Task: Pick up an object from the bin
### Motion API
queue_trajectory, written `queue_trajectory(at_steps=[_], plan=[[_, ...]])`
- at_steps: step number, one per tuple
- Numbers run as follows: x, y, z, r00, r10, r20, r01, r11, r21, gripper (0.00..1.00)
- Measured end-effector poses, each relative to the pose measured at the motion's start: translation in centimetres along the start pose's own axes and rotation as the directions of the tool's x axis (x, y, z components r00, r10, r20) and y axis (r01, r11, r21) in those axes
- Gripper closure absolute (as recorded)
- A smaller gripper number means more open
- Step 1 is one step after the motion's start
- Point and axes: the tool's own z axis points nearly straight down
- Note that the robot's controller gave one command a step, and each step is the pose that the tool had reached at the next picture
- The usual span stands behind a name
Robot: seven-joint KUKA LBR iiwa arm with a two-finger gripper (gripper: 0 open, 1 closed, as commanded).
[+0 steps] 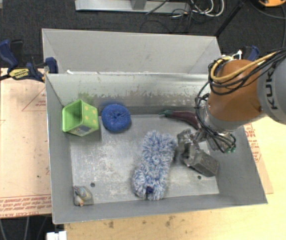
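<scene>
Gripper low in the grey bin (100, 161), just beside a fluffy blue-and-white duster.

From the bin's centre, a green open box (79, 117) sits at 10 o'clock and a small grey-and-yellow thing (82, 195) lies in the 7 o'clock corner. A round blue ball (116, 118) touches the box at 11 o'clock. The duster (153, 165) lies lengthwise from the centre towards 6 o'clock. A dark maroon thing (184, 116) lies by the back wall at 1 o'clock. The gripper (193, 154) is down at 3 o'clock, against the duster's right edge; whether it is wide, narrow or holding something cannot be told.
</scene>
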Motion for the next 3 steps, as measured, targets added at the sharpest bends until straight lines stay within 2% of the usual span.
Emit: queue_trajectory(at_steps=[1,2,3], plan=[[-0.1,-0.4,-4.2,1.000,-0.003,-0.008,0.003,1.000,-0.002,1.00],[-3.2,1.1,-6.1,1.000,-0.017,0.015,0.017,1.000,0.007,1.00],[-2.5,1.3,-6.8,1.000,-0.010,-0.013,0.010,1.000,-0.006,1.00]])
